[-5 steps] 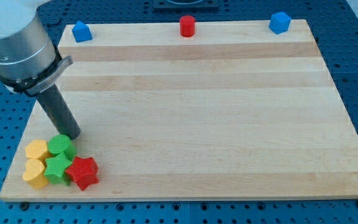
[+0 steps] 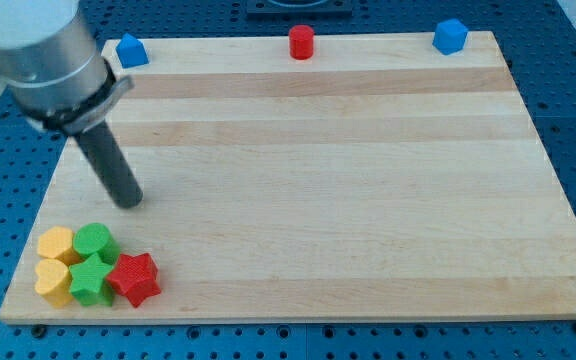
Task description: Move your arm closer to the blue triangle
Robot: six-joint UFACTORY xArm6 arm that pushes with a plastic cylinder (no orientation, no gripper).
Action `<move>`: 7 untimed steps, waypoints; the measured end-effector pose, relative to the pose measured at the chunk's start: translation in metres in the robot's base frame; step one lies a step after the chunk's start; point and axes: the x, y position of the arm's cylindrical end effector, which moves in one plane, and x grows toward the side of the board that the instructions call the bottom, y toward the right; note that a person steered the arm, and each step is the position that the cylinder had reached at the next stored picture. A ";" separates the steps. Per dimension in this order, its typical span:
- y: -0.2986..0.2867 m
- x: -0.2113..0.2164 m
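The blue triangle (image 2: 131, 51) sits at the board's top left corner. My tip (image 2: 130, 200) rests on the wooden board at the left, well below the blue triangle and a little above the cluster of blocks at the bottom left. The rod leans up and left to the grey arm body (image 2: 43, 50), which stands just left of the blue triangle in the view. The tip touches no block.
A red cylinder (image 2: 301, 42) stands at the top middle and a blue cube (image 2: 450, 36) at the top right. At the bottom left lie two yellow blocks (image 2: 56, 243) (image 2: 53, 280), a green round block (image 2: 95, 241), a green star (image 2: 92, 278) and a red star (image 2: 134, 277).
My tip has moved up and slightly right, away from the green round block and toward the blue triangle. The green and yellow blocks have moved slightly.
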 end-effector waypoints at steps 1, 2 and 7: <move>0.001 -0.063; 0.015 -0.135; -0.082 -0.271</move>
